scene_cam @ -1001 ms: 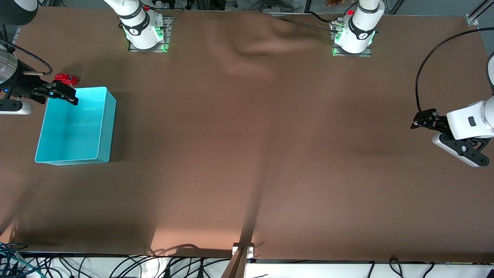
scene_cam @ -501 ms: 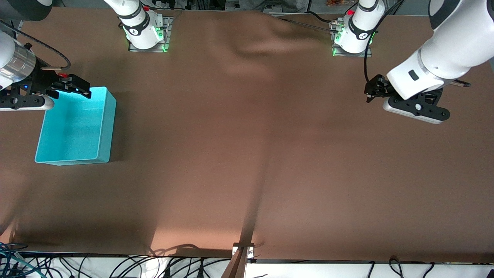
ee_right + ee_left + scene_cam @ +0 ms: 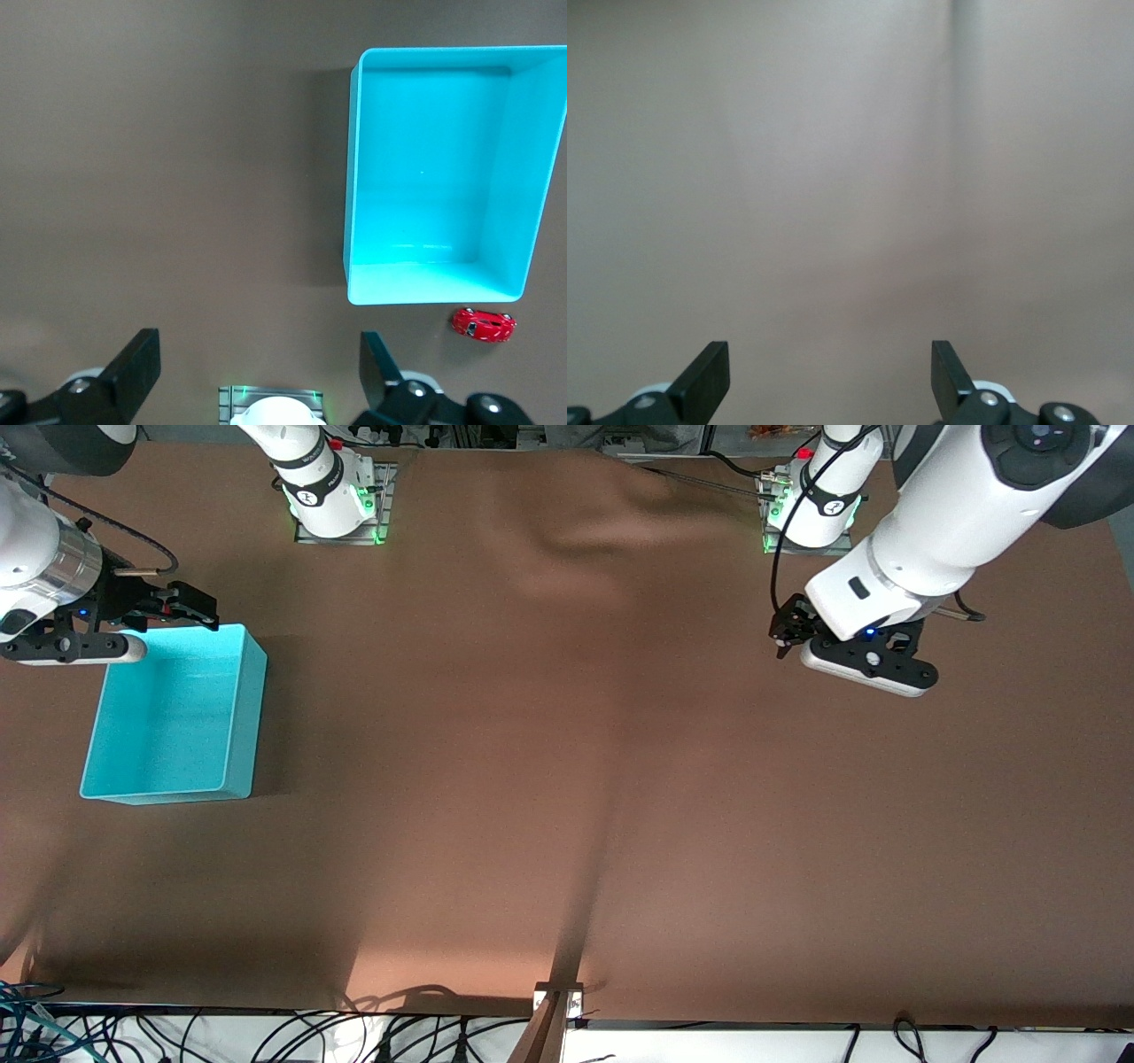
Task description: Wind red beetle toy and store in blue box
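Turquoise plastic marks the blue box [image 3: 173, 722], empty, at the right arm's end of the table [image 3: 567, 797]. By the right wrist view, the red beetle toy [image 3: 483, 325] sits on the cloth just beside the box's short wall, apart from it; the front view hides it under the right gripper [image 3: 182, 607], which hovers over that wall with its 2 fingers spread. The left gripper [image 3: 784, 638] hangs over bare cloth well apart from the box, fingers also spread. Risk: descending on so small a car may nudge it against the box, or catch the rim.
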`<state>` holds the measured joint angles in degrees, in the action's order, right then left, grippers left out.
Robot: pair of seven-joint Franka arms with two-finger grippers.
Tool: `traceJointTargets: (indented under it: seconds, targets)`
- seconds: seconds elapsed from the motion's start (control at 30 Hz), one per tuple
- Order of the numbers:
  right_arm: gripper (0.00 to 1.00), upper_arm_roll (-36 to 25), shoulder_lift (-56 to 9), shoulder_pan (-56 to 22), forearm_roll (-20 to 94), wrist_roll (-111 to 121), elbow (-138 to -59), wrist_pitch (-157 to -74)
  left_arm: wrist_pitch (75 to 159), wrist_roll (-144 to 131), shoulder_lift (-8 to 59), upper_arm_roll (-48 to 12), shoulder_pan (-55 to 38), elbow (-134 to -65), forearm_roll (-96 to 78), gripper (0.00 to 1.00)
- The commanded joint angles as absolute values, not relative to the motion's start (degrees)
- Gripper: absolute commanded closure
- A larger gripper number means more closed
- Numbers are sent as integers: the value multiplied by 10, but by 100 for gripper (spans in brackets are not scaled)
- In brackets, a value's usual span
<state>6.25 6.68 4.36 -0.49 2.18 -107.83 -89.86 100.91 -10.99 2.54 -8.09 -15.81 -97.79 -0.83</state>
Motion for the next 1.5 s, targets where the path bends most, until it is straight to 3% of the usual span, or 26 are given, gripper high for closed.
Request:
traceJointTargets:
  seconds: [0.0, 0.3, 0.67, 1.47]
  targets:
    - [0, 40, 120, 45, -11, 65, -1154, -921, 1027, -128, -14, -76, -181, -1021, -21, 0]
    - [0, 5, 216, 45, -11, 130, -1298, -988, 1029, -129, -12, -83, -197, -1027, -20, 0]
    - [0, -52, 265, 45, -33, 201, -1382, -988, 1029, -130, -11, -91, -202, -1027, -12, 0]
    - [0, -116, 272, 47, -90, 272, -1419, -994, 1030, -137, -10, -91, -202, -1025, -11, 0]
